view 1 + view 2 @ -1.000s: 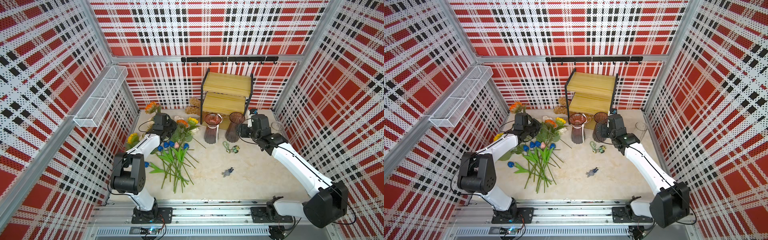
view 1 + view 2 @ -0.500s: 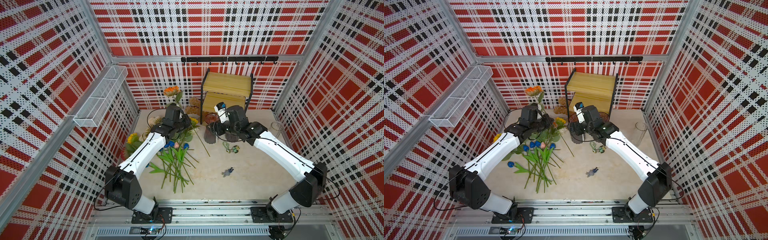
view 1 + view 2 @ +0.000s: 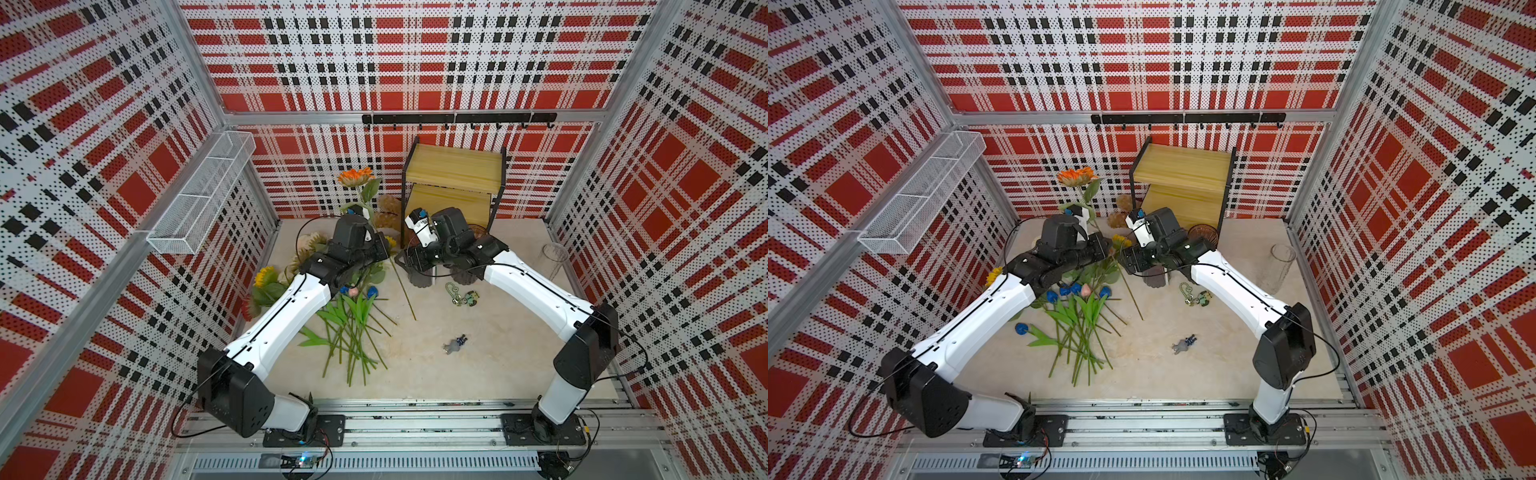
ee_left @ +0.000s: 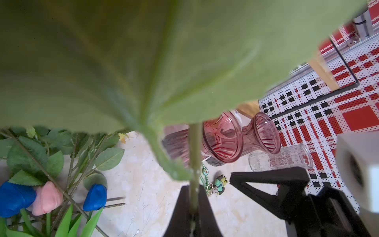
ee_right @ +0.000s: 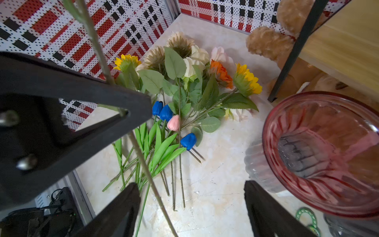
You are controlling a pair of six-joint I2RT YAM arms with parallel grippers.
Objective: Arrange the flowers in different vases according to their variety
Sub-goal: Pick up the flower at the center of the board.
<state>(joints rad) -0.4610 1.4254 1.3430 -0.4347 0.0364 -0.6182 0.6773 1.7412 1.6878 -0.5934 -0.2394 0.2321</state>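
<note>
My left gripper (image 4: 192,191) is shut on the green stem (image 5: 141,156) of an orange sunflower (image 3: 355,176) and holds it upright above the table. Its big leaf fills most of the left wrist view. My right gripper (image 5: 189,188) is open, close beside the left gripper (image 3: 384,254). In the right wrist view the stem crosses its gap near one finger. The pinkish vase (image 5: 320,153) stands right beside the right gripper. The brownish-purple vase (image 4: 264,133) and the clear cylinder (image 3: 555,257) stand further right. The other flowers (image 3: 349,316) lie heaped under the left arm.
A wooden two-tier shelf (image 3: 455,174) stands at the back wall with a tan plush toy (image 3: 388,208) beside it. A green keychain (image 3: 461,295) and a small figure (image 3: 455,344) lie on the table. A wire basket (image 3: 199,195) hangs on the left wall.
My left gripper has lifted the orange sunflower from the back left up toward the middle. My right arm has swung left from the vases to the stem, its jaws narrowing slightly.
</note>
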